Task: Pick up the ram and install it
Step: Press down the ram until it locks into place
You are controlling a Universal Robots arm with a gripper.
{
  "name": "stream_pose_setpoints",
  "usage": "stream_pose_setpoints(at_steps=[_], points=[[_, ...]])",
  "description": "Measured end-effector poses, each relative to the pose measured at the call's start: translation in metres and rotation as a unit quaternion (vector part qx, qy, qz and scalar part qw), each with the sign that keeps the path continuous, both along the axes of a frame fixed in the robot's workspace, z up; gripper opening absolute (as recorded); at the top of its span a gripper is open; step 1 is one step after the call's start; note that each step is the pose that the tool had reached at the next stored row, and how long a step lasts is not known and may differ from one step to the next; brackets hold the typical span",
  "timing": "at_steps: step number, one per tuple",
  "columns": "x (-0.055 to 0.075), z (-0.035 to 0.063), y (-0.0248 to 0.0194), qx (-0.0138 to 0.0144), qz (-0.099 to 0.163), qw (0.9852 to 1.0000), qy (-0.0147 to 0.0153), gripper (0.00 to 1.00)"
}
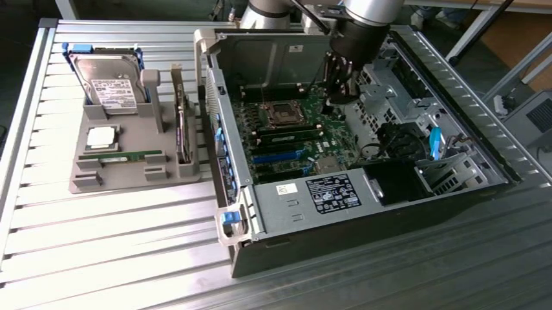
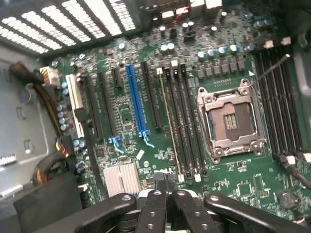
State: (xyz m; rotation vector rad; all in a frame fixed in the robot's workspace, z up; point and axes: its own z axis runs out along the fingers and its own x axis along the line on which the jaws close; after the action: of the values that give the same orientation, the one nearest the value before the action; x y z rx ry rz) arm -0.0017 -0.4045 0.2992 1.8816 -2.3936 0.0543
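The claw (image 2: 164, 206) hangs inside the open computer case (image 1: 226, 187), over the motherboard (image 2: 146, 121), with its fingers (image 2: 155, 213) pressed together and nothing between them. Judging from the exterior view, a ram stick (image 1: 280, 139) already sits seated in the memory slots just beside the empty processor socket (image 1: 282, 115); in the wrist view one slot (image 2: 169, 131) next to that socket shows a thin pale edge, likely that stick. A second ram (image 1: 129, 156) lies flat in the grey holder tray (image 1: 90, 177), well apart from the socket, outside the case toward the exterior view's left. If the step in hand is seating, doing it well means pressing squarely along the stick's top edge, keeping the closed fingers centred over the slot, and avoiding the loose cable (image 2: 269, 70) draped over the slots on the socket's other side.
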Motion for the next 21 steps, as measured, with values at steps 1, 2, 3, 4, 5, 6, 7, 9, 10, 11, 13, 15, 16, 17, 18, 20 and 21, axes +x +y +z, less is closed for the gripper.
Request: stream_pose_setpoints(at_steps=[1,2,3,4,5,6,7,9,10,11,13,15,16,17,18,20,21], points=[[0.0,0.0,0.0,-0.0001,-0.007,1.0,0.0,0.09],[0.0,0.0,0.0,0.0,-0.012,0.9999,0.0,0.09],[0.0,-0.0001,0.0,0.0,-0.025,0.9997,0.0,0.09],[0.0,-0.0002,0.0,0.0,-0.03,0.9996,0.0,0.09],[0.0,-0.0002,0.0,0.0,-0.037,0.9993,0.0,0.09],[0.0,-0.0003,0.0,0.0,-0.047,0.9989,0.0,0.09],[0.0,-0.0005,0.0,0.0,-0.065,0.9979,0.0,0.09],[0.0,-0.001,0.0,0.0,-0.104,0.9946,0.0,0.09],[0.0,-0.0011,0.0,0.0,-0.113,0.9936,0.0,0.09],[0.0,-0.0013,0.0,0.0,-0.121,0.9926,0.0,0.09],[0.0,-0.0015,0.0,0.0,-0.142,0.9899,0.0,0.09],[0.0,-0.0023,0.0,0.0,-0.188,0.9822,0.0,0.09],[0.0,-0.0025,0.0,0.0,-0.201,0.9796,0.0,0.09],[0.0,-0.0029,0.0,0.0,-0.225,0.9743,0.0,0.09],[0.0,-0.0032,0.0,0.0,-0.244,0.9698,0.0,0.09],[0.0,-0.0035,0.0,0.0,-0.278,0.9606,0.0,0.09],[0.0,-0.0035,0.0,0.0,-0.295,0.9554,0.0,0.09]])
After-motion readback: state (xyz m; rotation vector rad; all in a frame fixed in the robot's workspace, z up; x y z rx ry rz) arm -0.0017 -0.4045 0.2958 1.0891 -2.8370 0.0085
